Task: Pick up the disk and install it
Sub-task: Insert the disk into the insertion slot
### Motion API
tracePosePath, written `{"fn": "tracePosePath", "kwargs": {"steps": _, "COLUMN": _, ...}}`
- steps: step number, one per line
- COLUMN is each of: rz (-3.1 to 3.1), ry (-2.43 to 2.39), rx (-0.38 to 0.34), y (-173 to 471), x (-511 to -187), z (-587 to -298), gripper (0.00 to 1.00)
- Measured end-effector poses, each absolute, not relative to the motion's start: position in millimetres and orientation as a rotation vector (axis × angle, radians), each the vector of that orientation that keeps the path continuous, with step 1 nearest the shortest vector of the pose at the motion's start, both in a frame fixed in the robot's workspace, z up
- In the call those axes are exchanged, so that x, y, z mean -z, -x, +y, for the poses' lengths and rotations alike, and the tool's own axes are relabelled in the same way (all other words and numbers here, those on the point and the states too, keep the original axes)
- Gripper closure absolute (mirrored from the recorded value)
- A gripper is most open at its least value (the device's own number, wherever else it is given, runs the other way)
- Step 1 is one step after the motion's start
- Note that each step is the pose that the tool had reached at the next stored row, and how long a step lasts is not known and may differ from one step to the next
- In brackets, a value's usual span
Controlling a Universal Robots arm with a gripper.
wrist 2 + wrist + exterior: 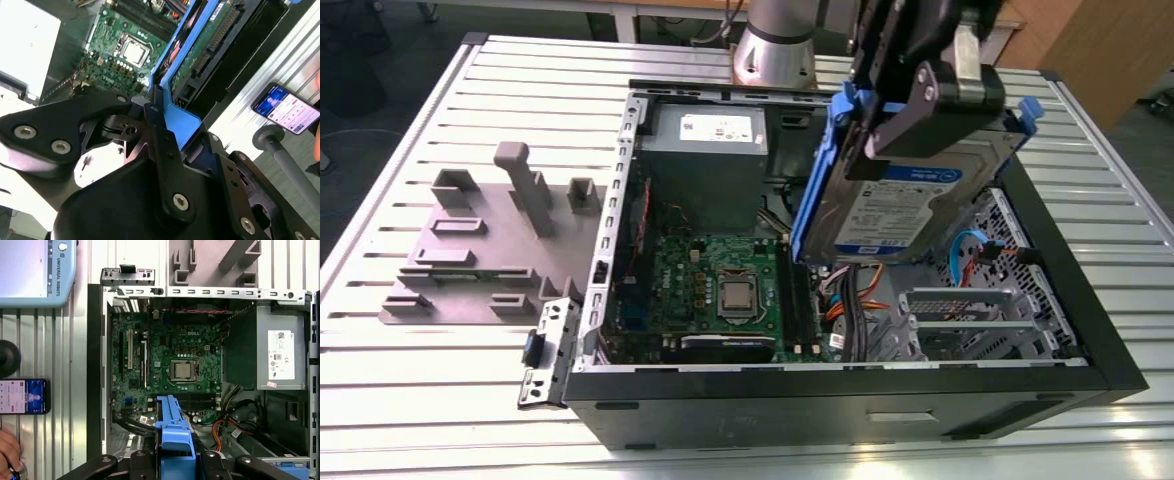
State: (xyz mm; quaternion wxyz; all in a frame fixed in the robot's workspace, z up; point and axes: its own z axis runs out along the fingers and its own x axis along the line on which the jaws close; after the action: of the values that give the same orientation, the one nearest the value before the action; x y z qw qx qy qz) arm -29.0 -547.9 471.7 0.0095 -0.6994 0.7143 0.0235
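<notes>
The disk (907, 205), a silver-grey drive with a white and blue label and a blue bracket around its edges, hangs tilted on edge above the open computer case (1107, 350). My gripper (927, 110) is shut on its upper end. It hovers over the right side of the case, above the coloured cables and the metal drive cage (974, 320). In the second wrist view the gripper (160, 125) clamps the blue bracket, with the disk (210, 40) showing its green circuit board. In the first wrist view the disk (175, 430) shows its bracket edge between the black fingers (145, 462).
Inside the case lie the motherboard (720, 290) and a grey power supply (707, 140). A grey moulded fixture (480, 250) sits on the slatted table at the exterior view's left. A phone (25, 396), a person's hand (7, 450) and a pendant (35, 270) are beside the case.
</notes>
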Motion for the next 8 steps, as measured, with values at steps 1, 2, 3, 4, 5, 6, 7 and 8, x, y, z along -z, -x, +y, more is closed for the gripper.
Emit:
{"fn": "tracePosePath", "kwargs": {"steps": 1, "rz": 2.231, "ry": 2.184, "rx": -0.073, "y": 25.8, "x": -471.0, "z": -548.2, "gripper": 0.64}}
{"fn": "tracePosePath", "kwargs": {"steps": 2, "rz": 2.231, "ry": 2.184, "rx": -0.073, "y": 22.1, "x": -470.3, "z": -548.4, "gripper": 0.64}}
{"fn": "tracePosePath", "kwargs": {"steps": 3, "rz": 2.231, "ry": 2.184, "rx": -0.073, "y": 18.4, "x": -469.4, "z": -548.5, "gripper": 0.64}}
{"fn": "tracePosePath", "kwargs": {"steps": 4, "rz": 2.231, "ry": 2.184, "rx": -0.073, "y": 14.5, "x": -468.6, "z": -548.5, "gripper": 0.64}}
{"fn": "tracePosePath", "kwargs": {"steps": 5, "rz": 2.231, "ry": 2.184, "rx": -0.073, "y": 10.7, "x": -467.8, "z": -548.6, "gripper": 0.64}}
{"fn": "tracePosePath", "kwargs": {"steps": 6, "rz": 2.231, "ry": 2.184, "rx": -0.073, "y": 7.4, "x": -467.1, "z": -548.6, "gripper": 0.64}}
{"fn": "tracePosePath", "kwargs": {"steps": 7, "rz": 2.231, "ry": 2.185, "rx": -0.073, "y": 5.3, "x": -466.4, "z": -548.6, "gripper": 0.64}}
{"fn": "tracePosePath", "kwargs": {"steps": 8, "rz": 2.231, "ry": 2.185, "rx": -0.072, "y": 3.8, "x": -465.9, "z": -548.7, "gripper": 0.64}}
